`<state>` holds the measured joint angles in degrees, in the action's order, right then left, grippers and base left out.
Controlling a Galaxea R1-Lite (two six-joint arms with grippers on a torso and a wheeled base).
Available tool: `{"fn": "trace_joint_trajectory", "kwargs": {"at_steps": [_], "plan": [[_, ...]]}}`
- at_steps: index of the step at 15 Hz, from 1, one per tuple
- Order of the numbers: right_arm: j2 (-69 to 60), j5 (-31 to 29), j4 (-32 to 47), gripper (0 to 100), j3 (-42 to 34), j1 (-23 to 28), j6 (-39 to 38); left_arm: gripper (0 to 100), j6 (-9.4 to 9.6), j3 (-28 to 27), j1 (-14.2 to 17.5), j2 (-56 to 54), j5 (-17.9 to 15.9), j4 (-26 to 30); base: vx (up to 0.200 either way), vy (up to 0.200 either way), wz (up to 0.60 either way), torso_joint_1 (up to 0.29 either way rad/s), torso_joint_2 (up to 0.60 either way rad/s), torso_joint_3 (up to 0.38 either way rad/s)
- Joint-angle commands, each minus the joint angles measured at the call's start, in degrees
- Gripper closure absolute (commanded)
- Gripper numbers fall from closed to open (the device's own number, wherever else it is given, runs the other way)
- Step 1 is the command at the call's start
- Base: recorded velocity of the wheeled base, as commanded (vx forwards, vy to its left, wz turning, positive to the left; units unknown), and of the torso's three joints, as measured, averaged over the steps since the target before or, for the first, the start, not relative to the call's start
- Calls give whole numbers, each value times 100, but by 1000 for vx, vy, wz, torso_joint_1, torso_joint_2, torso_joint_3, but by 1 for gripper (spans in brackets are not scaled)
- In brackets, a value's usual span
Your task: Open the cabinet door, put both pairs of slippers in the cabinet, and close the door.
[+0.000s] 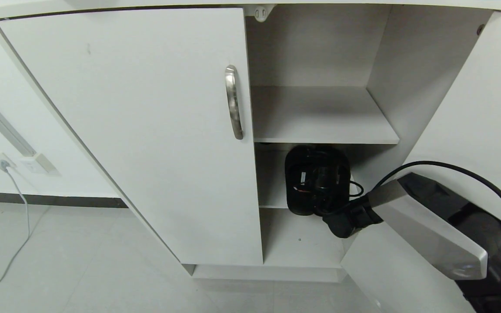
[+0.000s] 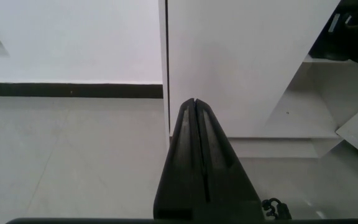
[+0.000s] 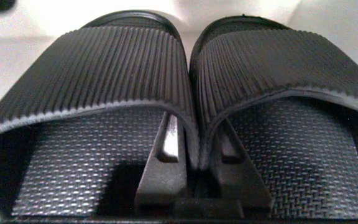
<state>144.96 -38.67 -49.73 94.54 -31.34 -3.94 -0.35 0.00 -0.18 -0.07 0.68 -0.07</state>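
One pair of black slippers (image 3: 123,68), side by side, is pinched by the inner strap edges in my right gripper (image 3: 194,140), inside the cabinet (image 1: 407,65) just below its upper shelf (image 1: 320,115). Left gripper (image 2: 194,106) has jaws pressed together, low over the floor (image 2: 73,155), facing the closed door (image 1: 146,130).

Matt black slippers (image 3: 123,68) with ribbed straps and pebbled footbeds; smooth white cabinet door (image 1: 137,130); brushed-metal handle (image 1: 233,102).

wall (image 1: 72,174): white | skirting (image 1: 50,200): dark strip | floor (image 1: 81,261): pale tiles | socket (image 1: 3,164): grey cable (image 1: 28,217) plugged in
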Motion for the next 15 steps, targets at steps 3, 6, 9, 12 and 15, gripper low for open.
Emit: {"fn": "trace_joint_trajectory", "kwargs": {"at_steps": [3, 6, 9, 12, 15], "plan": [[76, 52, 349, 100, 539, -3, 7, 100, 0, 0, 1, 7, 2, -1, 0, 0, 0, 0, 0, 0], [217, 52, 534, 100, 785, -3, 7, 100, 0, 0, 1, 7, 2, -10, 0, 0, 0, 0, 0, 0], [314, 52, 604, 100, 891, 5, 7, 100, 0, 0, 1, 7, 2, -1, 0, 0, 0, 0, 0, 0], [393, 52, 596, 100, 891, 14, 7, 100, 0, 0, 1, 7, 2, -1, 0, 0, 0, 0, 0, 0], [428, 61, 596, 100, 891, 23, -2, 100, 0, 0, 1, 7, 2, -1, 0, 0, 0, 0, 0, 0]]}}
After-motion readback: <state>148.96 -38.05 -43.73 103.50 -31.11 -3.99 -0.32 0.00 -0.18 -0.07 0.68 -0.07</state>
